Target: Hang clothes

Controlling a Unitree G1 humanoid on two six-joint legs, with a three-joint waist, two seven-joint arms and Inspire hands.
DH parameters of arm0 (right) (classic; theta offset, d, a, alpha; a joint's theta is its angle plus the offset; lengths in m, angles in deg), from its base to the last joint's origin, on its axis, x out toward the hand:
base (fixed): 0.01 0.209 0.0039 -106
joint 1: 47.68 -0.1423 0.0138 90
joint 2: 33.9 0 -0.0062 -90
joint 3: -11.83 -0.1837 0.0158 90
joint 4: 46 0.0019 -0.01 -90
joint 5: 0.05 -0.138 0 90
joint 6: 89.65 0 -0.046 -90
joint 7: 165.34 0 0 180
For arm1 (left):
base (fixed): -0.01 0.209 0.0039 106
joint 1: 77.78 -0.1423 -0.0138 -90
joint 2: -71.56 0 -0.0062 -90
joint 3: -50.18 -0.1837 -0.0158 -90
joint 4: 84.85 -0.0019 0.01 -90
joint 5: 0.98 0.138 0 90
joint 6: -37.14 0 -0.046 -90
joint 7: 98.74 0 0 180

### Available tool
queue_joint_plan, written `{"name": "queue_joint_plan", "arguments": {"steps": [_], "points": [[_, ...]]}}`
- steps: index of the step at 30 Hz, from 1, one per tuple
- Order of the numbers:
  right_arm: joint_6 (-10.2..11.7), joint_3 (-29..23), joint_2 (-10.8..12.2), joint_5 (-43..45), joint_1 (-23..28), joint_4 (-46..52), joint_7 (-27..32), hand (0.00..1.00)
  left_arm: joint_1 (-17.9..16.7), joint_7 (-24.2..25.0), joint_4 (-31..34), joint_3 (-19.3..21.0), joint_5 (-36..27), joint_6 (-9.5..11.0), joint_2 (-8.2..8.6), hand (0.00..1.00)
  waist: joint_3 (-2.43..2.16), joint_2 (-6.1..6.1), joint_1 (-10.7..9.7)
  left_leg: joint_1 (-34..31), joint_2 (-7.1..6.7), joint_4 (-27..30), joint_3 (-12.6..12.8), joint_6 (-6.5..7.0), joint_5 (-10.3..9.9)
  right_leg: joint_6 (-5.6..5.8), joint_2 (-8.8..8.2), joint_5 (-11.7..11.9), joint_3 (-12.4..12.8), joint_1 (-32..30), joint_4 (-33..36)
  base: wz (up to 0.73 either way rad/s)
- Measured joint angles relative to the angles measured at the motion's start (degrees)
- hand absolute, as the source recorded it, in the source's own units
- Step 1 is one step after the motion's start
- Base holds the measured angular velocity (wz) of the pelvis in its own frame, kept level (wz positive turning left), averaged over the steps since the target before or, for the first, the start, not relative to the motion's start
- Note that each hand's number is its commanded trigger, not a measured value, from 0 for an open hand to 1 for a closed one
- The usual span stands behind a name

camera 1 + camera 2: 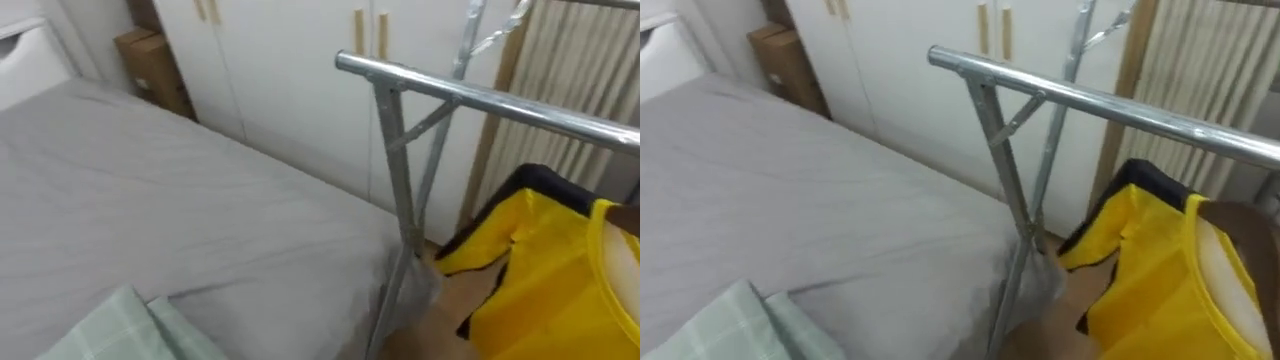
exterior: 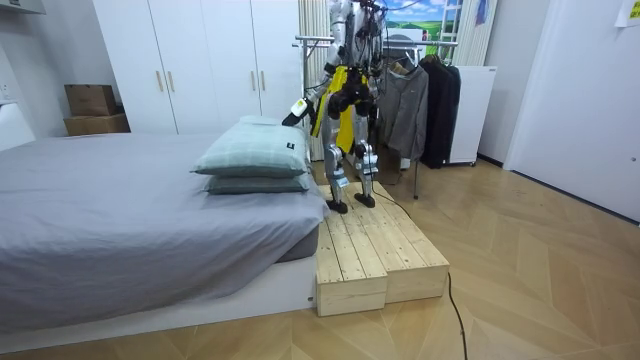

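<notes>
A yellow garment (image 1: 550, 280) with dark trim hangs low at the right, just below the silver rail (image 1: 480, 97) of a clothes rack. A brown shape sits at its collar; I cannot tell what it is. In the room view I stand on a wooden platform (image 2: 375, 250) between the bed and the rack, facing the rack, with the yellow garment (image 2: 345, 122) in front of my body. My left hand (image 2: 296, 110) reaches out toward the bed side. My right hand (image 2: 353, 99) is close against the garment.
A grey bed (image 1: 150, 200) lies at the left with stacked green pillows (image 2: 255, 150) near the platform. White wardrobe doors (image 1: 280, 70) and a cardboard box (image 1: 150, 65) stand behind. Several dark clothes (image 2: 405, 105) hang further along the rack.
</notes>
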Motion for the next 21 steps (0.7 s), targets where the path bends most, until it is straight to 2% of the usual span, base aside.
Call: {"name": "queue_joint_plan", "arguments": {"steps": [1, 2, 3, 4, 5, 6, 8, 10, 11, 12, 13, 15, 16, 17, 18, 19, 20, 21], "points": [[0.0, -0.1, -0.2, 0.0, -1.0, -1.1, 0.0, 0.00, 0.0, 0.0, 0.4, 0.0, 0.7, 0.0, 0.57, 0.00, -0.01, -0.28, 0.7, 0.0, -0.02, -1.7, 3.0, 0.28, 1.6, 0.01, -0.58, -0.1, -2.2, -0.1, -0.6, 0.83], [-0.2, -0.1, -0.3, -0.1, -1.3, -1.8, 0.2, 0.00, 0.1, 0.0, 0.4, 0.0, 0.6, -0.3, 1.08, 0.00, 0.04, -0.58, 1.3, -0.2, 1.21, -0.3, 7.1, 0.44, 1.6, 0.05, -1.05, -0.2, -4.9, -0.3, -1.2, 0.83], [-0.4, 0.1, -0.2, 0.0, -1.3, -1.6, 0.4, 0.00, 0.0, 0.2, 0.4, 0.0, 0.7, -0.3, 1.19, 0.00, -0.02, -0.68, 1.6, -0.5, 2.39, 1.7, 9.2, 0.62, 0.7, 0.09, -1.06, -0.4, -6.1, 0.0, -1.1, 0.68], [-0.6, 0.3, 0.0, 0.0, -1.2, -1.7, 0.4, 0.00, 0.0, 0.4, 0.4, 0.1, 0.6, -0.2, 1.23, 0.00, -0.12, -0.85, 3.2, -0.4, 5.33, 5.2, 12.3, -0.28, -1.5, 0.23, -0.95, -1.1, -7.2, 0.3, -0.3, 0.58], [-0.9, 0.3, 0.1, 0.4, -1.3, -1.7, 0.4, 0.00, 0.0, 0.9, 0.5, 0.1, 0.6, -0.2, 1.25, 0.00, -0.06, -0.98, 3.9, -0.1, 7.50, 7.7, 13.5, -1.27, -3.1, 0.42, -0.75, -1.5, -8.6, 0.8, 0.3, 0.49], [-1.0, 0.2, 0.1, 0.6, -1.3, -1.7, 0.3, 0.00, 0.0, 1.2, 0.5, 0.1, 0.6, -0.2, 1.26, 0.00, -0.11, -1.10, 4.3, 0.0, 8.15, 8.5, 13.7, -1.63, -3.6, 0.68, -0.80, -1.9, -9.2, 1.1, 0.7, 0.46], [-1.0, -0.3, 0.0, 1.4, -1.6, -1.6, 0.2, 0.00, -0.3, 1.7, 0.5, 0.8, 0.6, -0.2, 1.44, 0.00, -0.01, -1.03, 5.3, 0.5, 8.14, 8.9, 13.3, -1.83, -4.8, 1.45, -0.85, -2.8, -10.0, 2.1, 1.7, 0.30], [-0.8, -3.1, 0.2, 2.3, -2.6, -1.5, -0.9, 0.00, -0.3, 1.8, 1.3, 2.1, 0.5, 0.0, 1.62, 0.00, -0.21, -1.91, 6.0, 1.1, 5.86, 6.7, 11.9, -1.88, -4.3, 2.24, -0.88, -3.3, -10.4, 2.4, 2.2, 0.31], [-0.8, -3.7, 0.1, 2.3, -2.8, -1.4, -0.8, 0.00, -0.3, 1.8, 1.4, 2.1, 0.5, 0.1, 1.65, 0.00, -0.30, -1.94, 6.1, 1.2, 5.25, 6.2, 11.7, -1.69, -3.9, 2.37, -1.15, -3.2, -10.9, 2.6, 2.2, 0.38], [-0.4, -4.4, -0.2, 2.3, -2.8, -1.2, -0.7, 0.00, -0.3, 1.8, 1.7, 2.1, 0.5, 0.1, 1.89, 0.00, -0.04, -2.43, 6.1, 1.5, 4.73, 5.6, 11.3, -1.59, -3.8, 2.59, -1.46, -3.0, -12.1, 3.0, 2.1, 0.42], [-0.1, -4.4, -0.4, 2.3, -2.8, -1.0, -0.4, 0.00, -0.3, 1.8, 1.7, 2.1, 0.1, 0.2, 2.22, 0.00, 0.00, -2.11, 5.8, 1.5, 4.67, 5.7, 11.6, -1.44, -3.8, 2.80, -2.16, -2.9, -14.2, 3.8, 2.2, 0.58], [0.3, -4.4, -0.4, 2.0, -1.8, -0.6, 0.4, 0.00, 0.0, 2.5, 1.9, 2.1, -1.6, 0.4, 2.95, 0.00, -0.28, -1.65, 5.0, 1.7, 5.08, 6.6, 14.0, -0.84, -4.2, 3.04, -2.70, -2.7, -18.2, 4.5, 3.3, 0.60], [0.2, -4.4, -0.4, 2.1, -1.1, -0.2, 0.7, 0.00, 0.1, 3.0, 2.0, 2.1, -1.8, 0.7, 3.39, 0.00, -0.35, -1.07, 4.2, 1.9, 5.93, 7.8, 17.2, 0.02, -4.7, 3.05, -3.22, -2.7, -21.5, 5.0, 4.9, 0.59], [0.2, -4.8, -0.2, 2.4, -0.3, 0.1, 1.0, 0.00, 0.1, 4.1, 2.0, 2.2, -1.8, 0.9, 3.53, 0.00, -0.17, -0.56, 3.9, 2.2, 6.41, 8.7, 19.6, 0.79, -5.4, 3.06, -3.94, -2.7, -23.3, 5.4, 7.0, 0.57], [0.2, -5.1, 0.0, 2.5, 0.0, 0.1, 1.1, 0.00, 0.2, 4.5, 2.0, 2.2, -1.7, 0.9, 3.55, 0.00, -0.08, -0.28, 3.5, 2.4, 6.49, 8.9, 20.2, 1.15, -5.6, 3.05, -4.10, -2.7, -23.9, 5.5, 8.6, 0.66], [0.2, -6.2, 0.4, 2.5, 0.8, 0.1, 1.3, 0.00, 0.4, 5.3, 1.9, 2.2, -1.8, 0.9, 3.54, 0.00, 0.07, 0.26, 2.3, 2.7, 6.40, 8.7, 19.4, 1.40, -5.9, 2.97, -5.47, -2.6, -23.3, 5.2, 14.1, 0.65], [0.2, -6.7, 0.5, 2.4, 1.3, 0.1, 1.5, 0.00, 0.6, 5.7, 1.8, 2.2, -1.8, 0.9, 3.56, 0.00, 0.12, 0.60, 1.9, 3.0, 6.31, 8.2, 18.2, 1.41, -6.0, 2.59, -6.34, -2.4, -21.6, 4.4, 17.4, 0.79], [0.2, -7.4, 0.7, 1.3, 1.9, 0.1, 1.7, 0.00, 1.0, 6.5, 1.8, 2.2, -1.8, 0.9, 3.58, 0.00, 0.24, 1.96, 1.5, 3.5, 6.76, 6.6, 13.7, 1.52, -6.5, 0.84, -6.61, -3.6, -13.2, 0.3, 22.8, 0.47]]}}
